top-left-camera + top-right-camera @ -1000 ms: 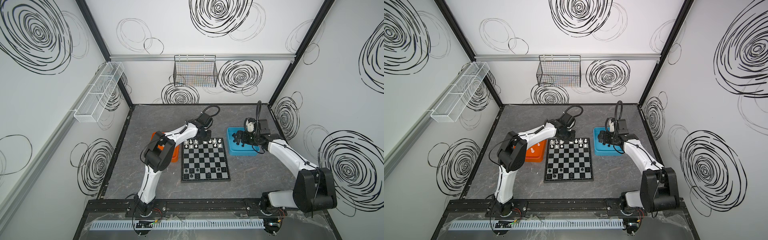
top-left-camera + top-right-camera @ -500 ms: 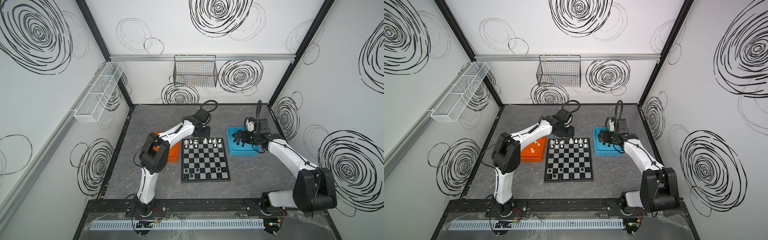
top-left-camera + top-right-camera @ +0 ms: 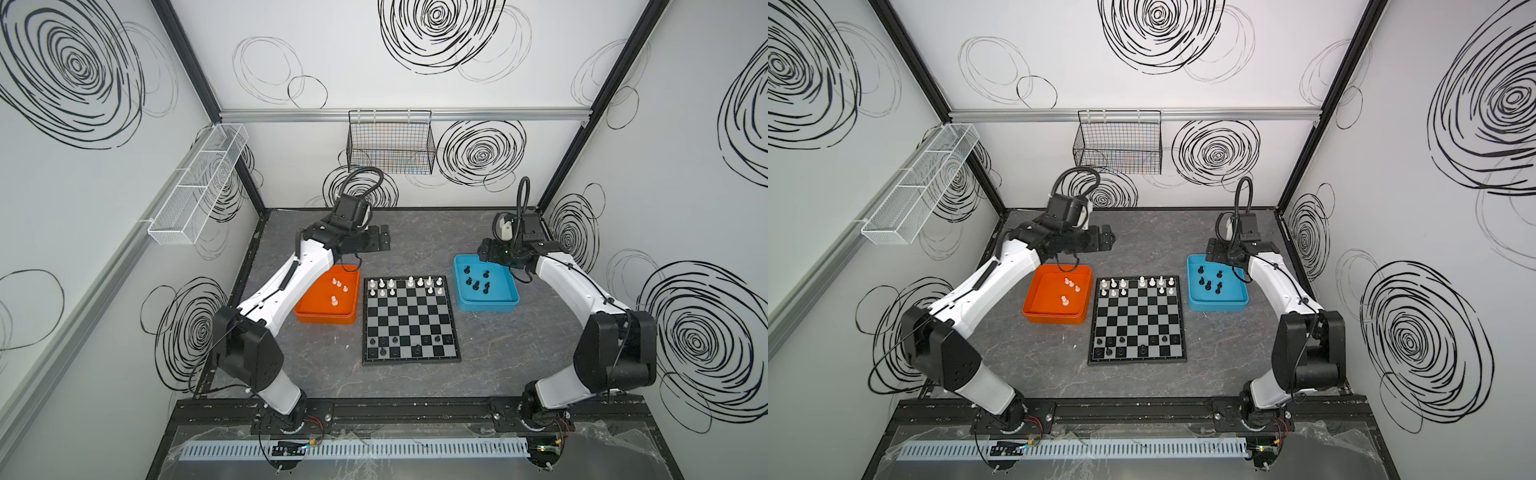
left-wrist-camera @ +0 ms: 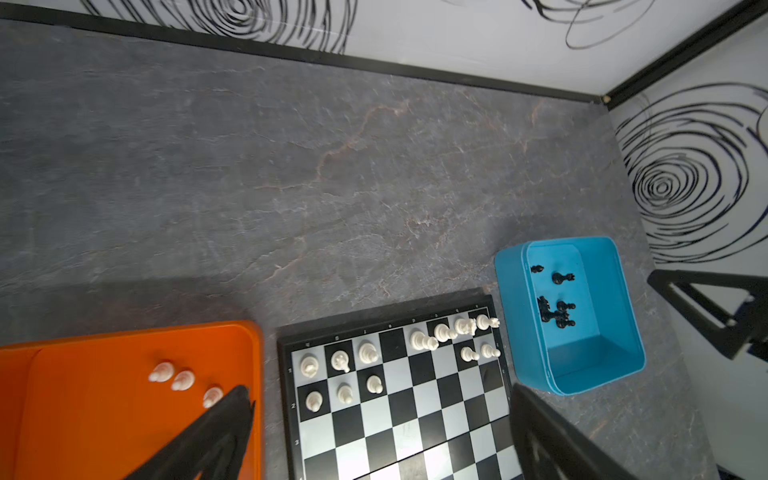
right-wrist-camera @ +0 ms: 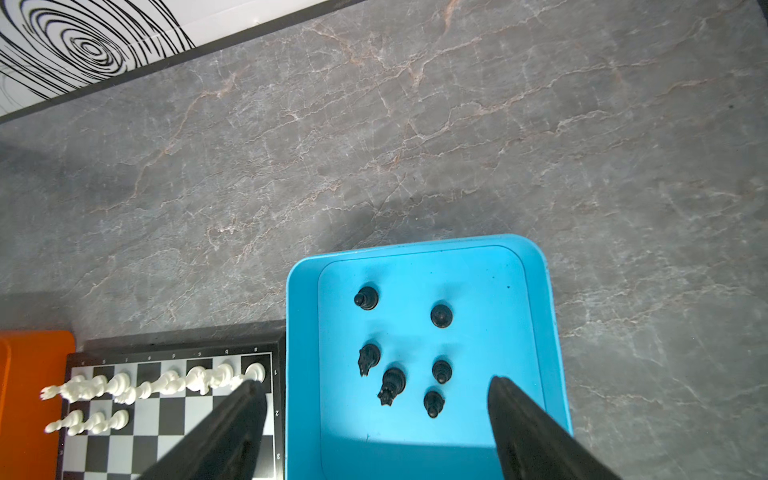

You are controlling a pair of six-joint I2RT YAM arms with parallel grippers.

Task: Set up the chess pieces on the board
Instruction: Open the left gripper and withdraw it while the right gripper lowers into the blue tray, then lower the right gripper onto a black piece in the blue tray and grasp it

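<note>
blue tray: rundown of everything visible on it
The blue tray is a shallow rectangular bin with rounded corners and raised walls, glossy like plastic. It sits flat on the grey table, close beside the far right corner of the board; whether they touch is unclear. Six black chess pieces stand loosely grouped on its floor. The right gripper hangs over it, jaws open, apparently touching nothing.
</note>
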